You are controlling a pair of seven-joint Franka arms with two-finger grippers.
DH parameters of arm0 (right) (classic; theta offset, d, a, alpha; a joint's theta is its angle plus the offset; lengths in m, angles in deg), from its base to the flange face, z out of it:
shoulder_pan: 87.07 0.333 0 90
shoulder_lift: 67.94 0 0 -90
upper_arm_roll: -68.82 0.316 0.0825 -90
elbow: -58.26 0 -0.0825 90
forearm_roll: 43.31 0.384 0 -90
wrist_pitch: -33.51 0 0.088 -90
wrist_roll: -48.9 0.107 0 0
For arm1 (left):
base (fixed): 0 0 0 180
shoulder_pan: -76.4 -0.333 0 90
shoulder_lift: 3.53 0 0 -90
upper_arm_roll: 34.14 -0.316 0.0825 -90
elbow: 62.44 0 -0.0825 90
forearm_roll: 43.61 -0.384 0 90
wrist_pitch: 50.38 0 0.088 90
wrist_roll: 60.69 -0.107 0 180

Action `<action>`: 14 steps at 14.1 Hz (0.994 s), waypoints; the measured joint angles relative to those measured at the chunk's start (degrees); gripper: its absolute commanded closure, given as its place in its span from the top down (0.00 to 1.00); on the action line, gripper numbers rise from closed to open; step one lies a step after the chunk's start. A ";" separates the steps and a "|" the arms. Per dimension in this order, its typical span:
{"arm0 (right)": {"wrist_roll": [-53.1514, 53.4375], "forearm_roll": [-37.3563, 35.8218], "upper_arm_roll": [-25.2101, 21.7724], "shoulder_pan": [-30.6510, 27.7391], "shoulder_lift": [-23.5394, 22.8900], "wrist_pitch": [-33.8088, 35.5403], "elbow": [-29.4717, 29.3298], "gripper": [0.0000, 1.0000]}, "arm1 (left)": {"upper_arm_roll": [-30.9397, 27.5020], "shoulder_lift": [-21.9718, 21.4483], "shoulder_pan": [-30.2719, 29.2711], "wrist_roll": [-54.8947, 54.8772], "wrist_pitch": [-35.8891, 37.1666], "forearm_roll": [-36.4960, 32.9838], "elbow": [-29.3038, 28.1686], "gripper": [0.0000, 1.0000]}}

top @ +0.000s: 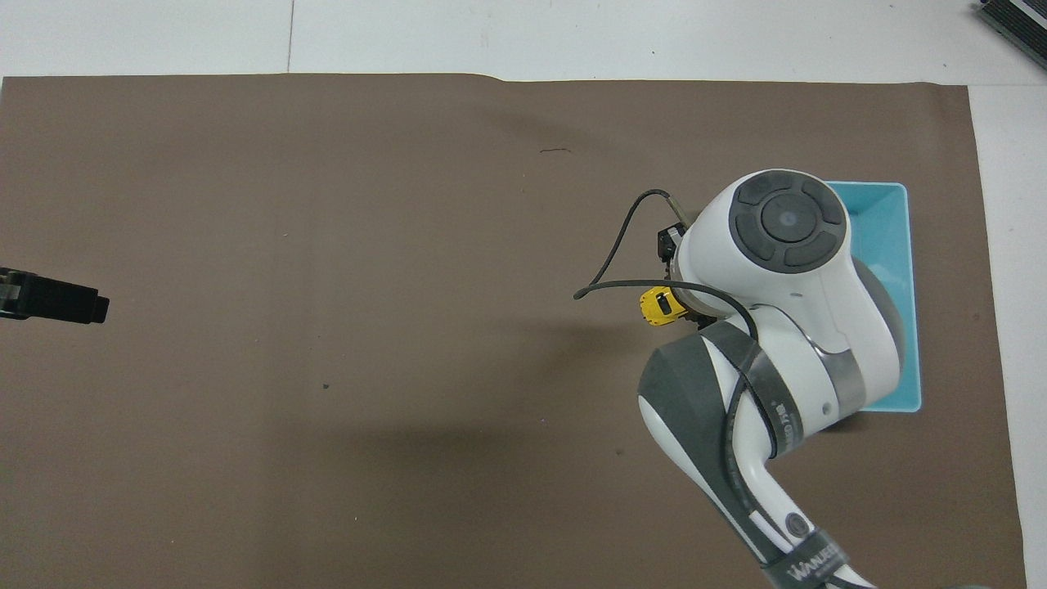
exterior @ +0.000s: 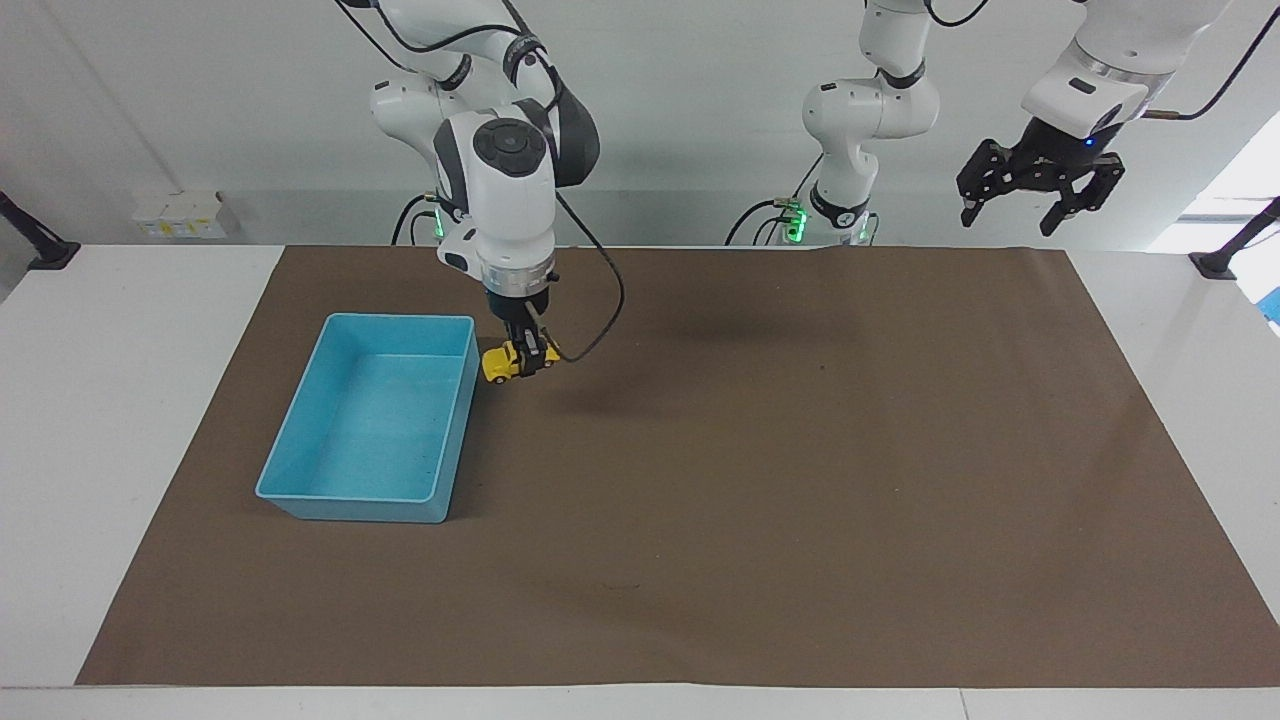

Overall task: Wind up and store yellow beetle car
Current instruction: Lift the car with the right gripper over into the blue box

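Right fingers clamp yellow beetle car midair, beside blue bin.

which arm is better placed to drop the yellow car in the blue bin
The right: its gripper already holds the yellow beetle car in the air beside the blue bin. The left gripper waits high over the table's other end.

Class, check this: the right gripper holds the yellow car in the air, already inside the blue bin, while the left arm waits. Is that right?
Not quite. The right gripper does hold the car in the air, but beside the bin, over the mat and not in it, as the facing view shows. The left gripper waits.
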 measured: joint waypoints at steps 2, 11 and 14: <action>-7.70 0.26 -0.01 -0.38 1.11 1.10 -0.02 0.00 | 0.00 0.00 0.00 0.00 0.00 0.00 0.00 1.00; -44.81 3.35 -0.11 -8.35 4.25 5.20 0.16 0.00 | 0.00 0.00 0.00 0.00 0.00 0.00 0.00 1.00; -54.50 3.35 -0.16 -11.02 4.37 5.22 0.18 0.00 | 0.00 0.00 0.00 0.00 0.00 0.00 0.00 1.00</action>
